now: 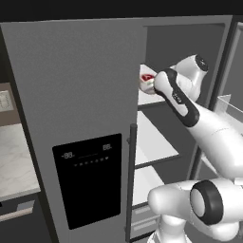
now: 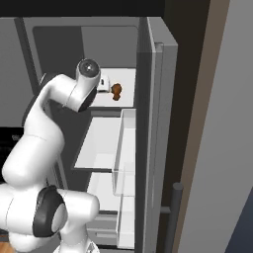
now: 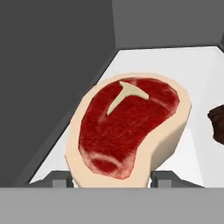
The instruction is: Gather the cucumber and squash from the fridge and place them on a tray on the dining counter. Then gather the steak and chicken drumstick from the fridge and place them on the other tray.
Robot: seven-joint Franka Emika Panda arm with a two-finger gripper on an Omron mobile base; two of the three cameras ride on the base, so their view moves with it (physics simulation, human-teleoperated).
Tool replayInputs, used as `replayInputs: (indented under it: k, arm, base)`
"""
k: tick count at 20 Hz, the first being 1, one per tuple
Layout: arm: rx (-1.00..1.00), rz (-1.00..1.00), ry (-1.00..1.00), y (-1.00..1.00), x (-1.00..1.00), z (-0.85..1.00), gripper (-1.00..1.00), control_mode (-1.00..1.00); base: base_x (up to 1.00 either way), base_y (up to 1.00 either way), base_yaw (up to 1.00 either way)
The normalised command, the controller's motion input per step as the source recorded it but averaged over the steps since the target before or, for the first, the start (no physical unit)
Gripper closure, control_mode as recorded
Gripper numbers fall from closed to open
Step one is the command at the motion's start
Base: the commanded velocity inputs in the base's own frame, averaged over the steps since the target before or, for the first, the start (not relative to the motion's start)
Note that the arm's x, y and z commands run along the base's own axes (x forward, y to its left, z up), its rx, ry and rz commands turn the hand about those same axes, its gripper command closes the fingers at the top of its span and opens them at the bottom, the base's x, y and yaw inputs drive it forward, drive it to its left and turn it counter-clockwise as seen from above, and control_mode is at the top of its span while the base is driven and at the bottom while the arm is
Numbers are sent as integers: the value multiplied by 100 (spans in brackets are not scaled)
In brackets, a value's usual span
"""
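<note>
The steak point(image 3: 131, 127), red on top with a pale cream rim, lies on the top white shelf point(image 3: 175, 57) inside the open fridge point(image 1: 71, 95). My gripper point(image 3: 111, 180) has reached in to it, and its two fingertips point(image 3: 61, 179) press against the rim on either side, so it is shut on the steak. From the left base view the steak point(image 1: 146, 78) peeks out just beyond my wrist. The dark brown chicken drumstick point(image 3: 217, 124) lies on the same shelf to the right of the steak point(image 2: 116, 91). The trays and dining counter are out of view.
The fridge's left door with its black dispenser panel point(image 1: 88, 178) is closed, beside the dark handle point(image 1: 132, 180). The right door point(image 2: 158, 123) stands open with clear door bins point(image 2: 126, 148). White shelves point(image 1: 154, 142) lie below the top one. The fridge's side wall point(image 3: 52, 65) runs close on the left.
</note>
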Motion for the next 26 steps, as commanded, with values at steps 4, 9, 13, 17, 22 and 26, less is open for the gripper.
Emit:
replayInputs:
  k: [4,9,13,17,22,26]
  arm:
    - [0,-4,-3,0,-99,34,100,-100]
    - [0,-13,5,-8,-100,61,100,-100]
    - [0,-13,16,-8,-95,61,100,-100]
    - [0,-10,16,-2,-74,45,100,-100]
    - [0,-2,7,-1,-80,11,100,-100]
    - [4,0,-1,0,-100,0,100,-100]
  base:
    - [0,0,0]
    - [0,0,0]
    - [0,0,0]
    - [0,0,0]
    - [0,0,0]
    - [0,0,0]
